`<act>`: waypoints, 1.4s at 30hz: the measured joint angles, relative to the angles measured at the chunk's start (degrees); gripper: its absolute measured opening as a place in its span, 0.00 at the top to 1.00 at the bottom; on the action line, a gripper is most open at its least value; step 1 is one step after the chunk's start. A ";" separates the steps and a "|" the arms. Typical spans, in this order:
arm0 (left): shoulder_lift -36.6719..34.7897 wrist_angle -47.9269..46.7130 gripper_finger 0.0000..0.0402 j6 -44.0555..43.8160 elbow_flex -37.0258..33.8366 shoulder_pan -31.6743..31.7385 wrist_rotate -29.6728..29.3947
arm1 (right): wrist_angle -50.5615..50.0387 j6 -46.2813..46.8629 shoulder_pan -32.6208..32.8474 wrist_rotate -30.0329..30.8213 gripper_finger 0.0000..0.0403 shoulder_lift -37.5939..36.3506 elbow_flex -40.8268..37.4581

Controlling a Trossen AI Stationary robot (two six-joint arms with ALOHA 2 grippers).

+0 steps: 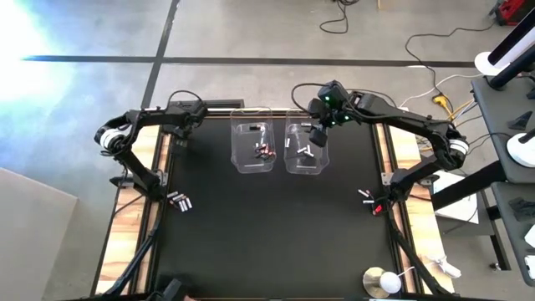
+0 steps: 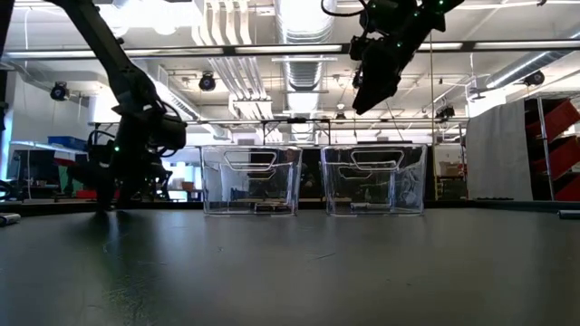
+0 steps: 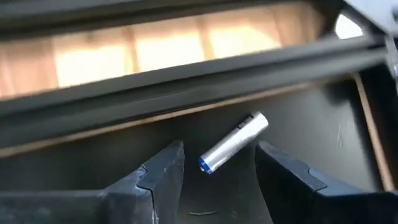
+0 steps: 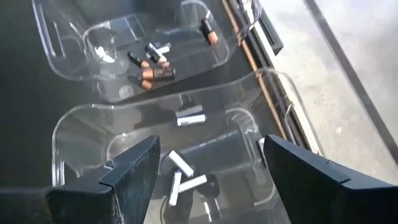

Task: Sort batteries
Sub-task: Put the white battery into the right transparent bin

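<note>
At the bench's far left edge, the left gripper [image 3: 217,171] stands spread around a silver battery [image 3: 233,142] lying on the mat. The right gripper [image 4: 208,177], fingers apart and empty, hangs over the right tub [image 1: 306,152] holding white batteries [image 4: 181,163].

The left arm reaches low toward the far left edge of the worktop [image 1: 251,242], its left gripper [image 3: 217,171] down near the surface with its 2 fingers spread apart. The right arm stretches in from the right, elbow bent, its right gripper [image 4: 208,168] held high, pointing downward, fingers parted wide and empty.
</note>
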 joint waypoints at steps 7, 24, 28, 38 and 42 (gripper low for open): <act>3.72 -2.58 0.62 13.17 3.20 0.79 2.88 | 1.28 -0.50 0.00 0.02 0.32 0.70 0.00; 5.10 -4.57 0.81 20.27 3.77 -0.93 4.72 | 0.83 -0.59 0.00 0.02 0.35 0.76 0.00; 5.06 -4.73 0.81 21.27 3.74 -1.09 4.78 | 0.83 -0.61 0.00 0.02 0.36 0.76 0.00; 5.10 -13.00 0.81 16.85 6.35 -1.29 6.24 | 0.81 -0.46 0.00 0.02 0.35 0.76 0.00; 5.10 -12.46 0.81 16.84 6.26 -1.29 5.67 | 0.83 -0.44 0.00 0.04 0.34 0.76 0.00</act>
